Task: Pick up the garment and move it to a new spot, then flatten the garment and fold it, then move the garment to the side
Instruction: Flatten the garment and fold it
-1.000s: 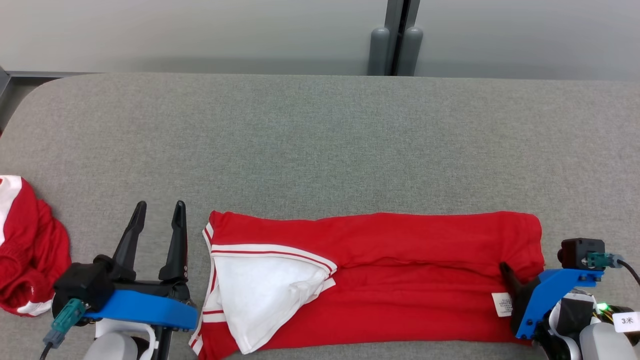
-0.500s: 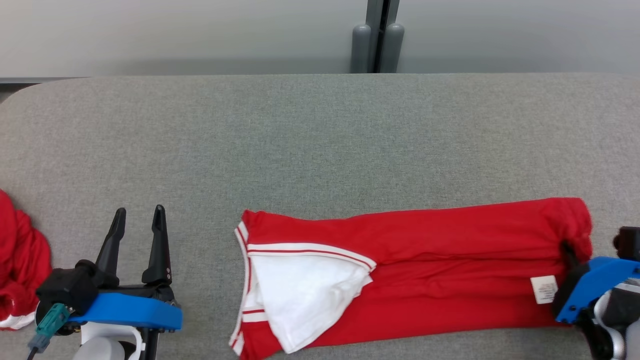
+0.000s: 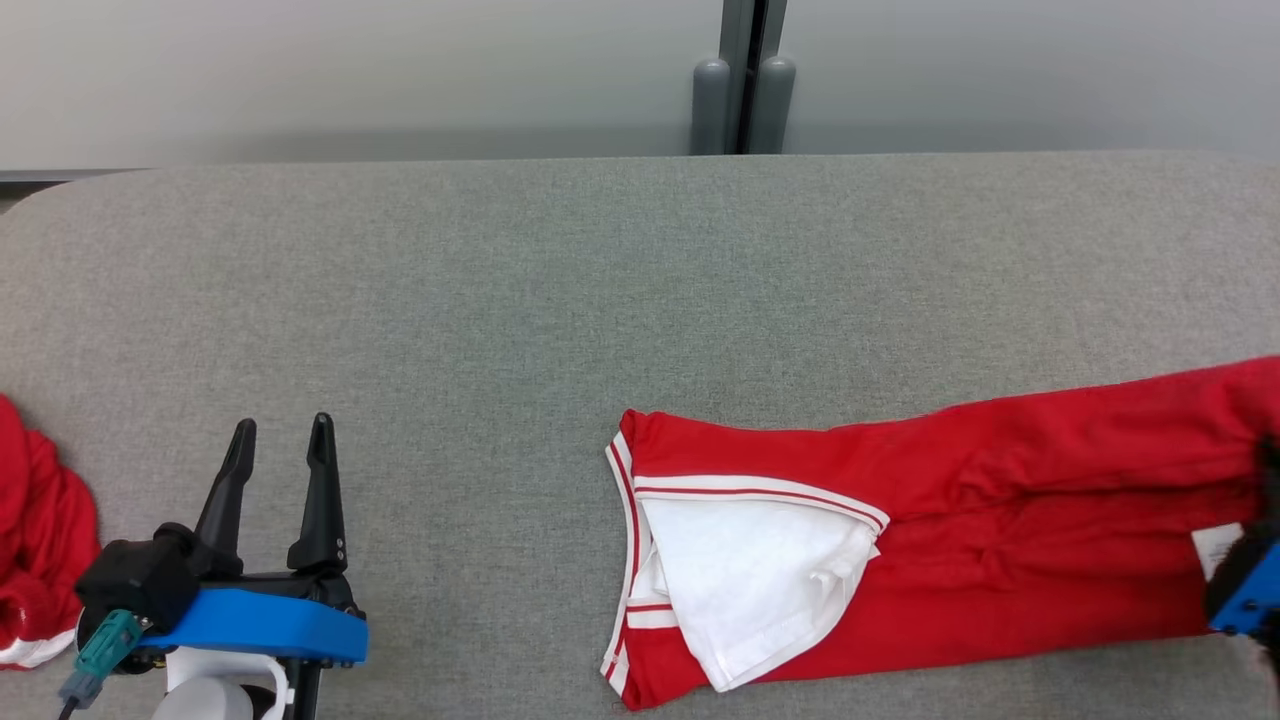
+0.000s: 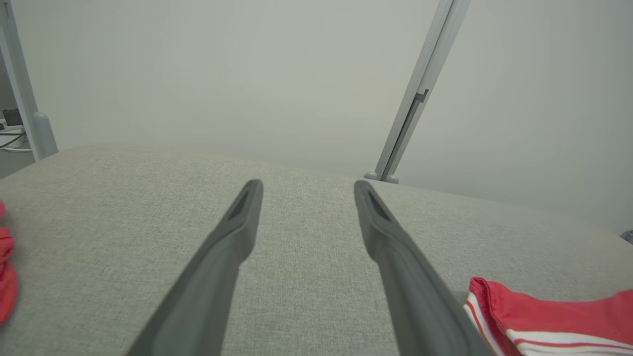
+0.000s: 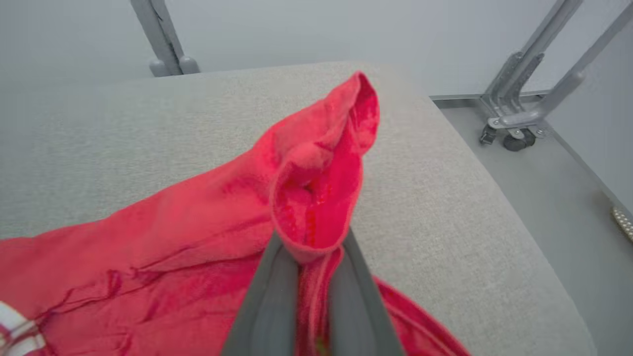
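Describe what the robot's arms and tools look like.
Left tool: two long, tapered dark fingers on a black base, a blue bracket, a teal connector with dark cable, a pale rounded forearm. Right tool: matching dark grey fingers, blue bracket.

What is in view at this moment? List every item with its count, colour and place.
folded garment: one, red with white trim, near right part of the table
care label: one, white, on the folded garment near its right end
crumpled garment: one, red and white, at the table's left edge
table: one, grey fabric top, under both garments
upright posts: two, grey, behind the table's far edge
frame with caster: one, grey metal, on the floor past the table's right end
left gripper: one, dark fingers, open, over bare table at near left
right gripper: one, dark fingers, shut on the folded garment's bunched right end
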Motion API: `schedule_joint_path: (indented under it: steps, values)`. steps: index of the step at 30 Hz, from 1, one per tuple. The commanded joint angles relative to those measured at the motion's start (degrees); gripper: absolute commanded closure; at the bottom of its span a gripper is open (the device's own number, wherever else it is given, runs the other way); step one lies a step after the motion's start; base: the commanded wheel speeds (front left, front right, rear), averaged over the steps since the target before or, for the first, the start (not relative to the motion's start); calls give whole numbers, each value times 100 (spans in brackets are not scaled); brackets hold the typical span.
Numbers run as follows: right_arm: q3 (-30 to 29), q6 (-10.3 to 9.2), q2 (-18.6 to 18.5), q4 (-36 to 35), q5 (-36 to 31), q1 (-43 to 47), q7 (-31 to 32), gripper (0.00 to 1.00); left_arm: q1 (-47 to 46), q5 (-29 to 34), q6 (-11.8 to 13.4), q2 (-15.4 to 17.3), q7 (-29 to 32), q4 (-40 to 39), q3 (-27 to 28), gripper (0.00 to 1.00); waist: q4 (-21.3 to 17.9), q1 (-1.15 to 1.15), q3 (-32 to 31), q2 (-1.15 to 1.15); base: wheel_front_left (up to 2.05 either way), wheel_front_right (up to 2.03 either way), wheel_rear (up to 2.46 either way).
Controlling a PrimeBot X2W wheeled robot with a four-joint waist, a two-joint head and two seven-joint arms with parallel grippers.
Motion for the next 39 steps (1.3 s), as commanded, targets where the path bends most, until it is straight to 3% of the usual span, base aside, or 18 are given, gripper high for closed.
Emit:
schedule_joint_path:
  steps: [1, 8, 16, 25, 33, 34, 35, 39]
  values:
    - [260, 1, -4, -130, 125, 141, 51, 100, 38, 19, -10, -3, -25, 10, 59, 0, 7, 0, -18, 0, 0, 0, 0]
    - [2290, 1, -12, -393, 855, 440, 41, 100, 80, 17, -24, 5, -25, -16, 146, 0, 48, 0, -52, 0, 0, 0, 0]
    - [3959, 1, -13, 420, 1242, -3, -277, 100, -16, 44, -45, -36, -25, -12, 76, 0, 228, 0, 19, 0, 0, 0, 0]
    - [4778, 2, -13, 1514, 1481, -599, -736, 100, -49, 66, -73, -86, -25, 2, 67, 0, 383, 0, 129, 0, 0, 0, 0]
    - [4989, 2, -13, 2148, 1705, -1012, -1098, 100, -83, 90, -97, -162, -25, 28, 44, 0, 448, 0, 191, 0, 0, 0, 0]
    - [5045, 2, -13, 2209, 1781, -1039, -1148, 28, -93, 94, -100, -169, -25, 35, 40, 0, 459, 0, 194, 0, 0, 0, 0]
    - [5095, 2, -4, 2228, 1940, -1058, -1238, 0, -104, 95, -93, -177, -25, 42, 32, 0, 471, 0, 192, 0, 0, 0, 0]
    - [5282, 2, -11, 2285, 2534, -1075, -1377, 0, -127, 99, -102, -177, -25, 62, 24, 0, 488, 0, 182, 0, 0, 0, 0]
